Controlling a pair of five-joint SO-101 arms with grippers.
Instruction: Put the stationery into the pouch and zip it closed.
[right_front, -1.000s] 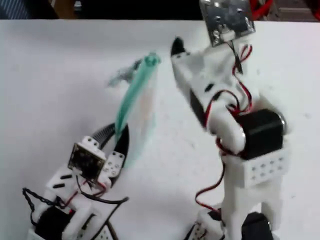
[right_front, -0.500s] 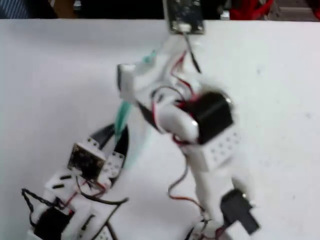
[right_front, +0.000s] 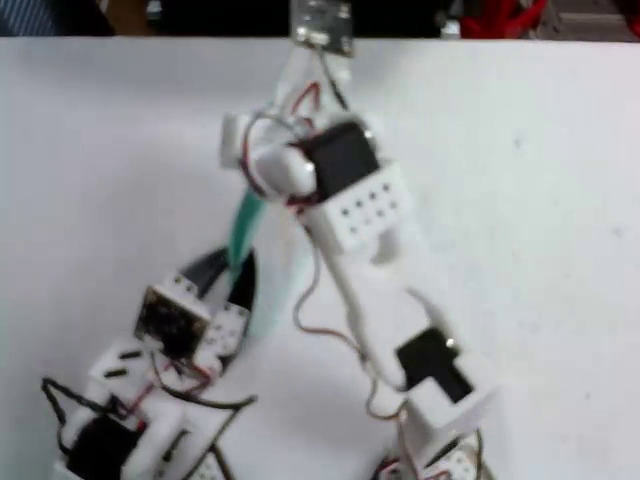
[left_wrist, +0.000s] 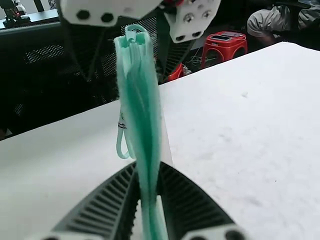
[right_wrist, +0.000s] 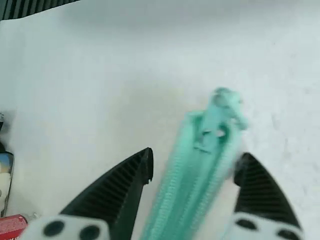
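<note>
Left jaws clamp the pouch (left_wrist: 141, 100) edge-up, steadying the zipper (right_wrist: 207, 140) that the right jaws straddle, open, probably to pull.

I see the pouch (left_wrist: 142, 125) as soft, slightly glossy plastic with a teal cloth-like zip band (right_wrist: 200, 165). Against it, my left gripper (left_wrist: 147, 172) has matt black ribbed plastic fingers (left_wrist: 100, 205); the right gripper (right_wrist: 196, 156) looks alike. Under the pouch the table (left_wrist: 240, 140) is matt white and faintly speckled. The right arm shell (right_front: 370, 210) above it is smooth white plastic.
</note>
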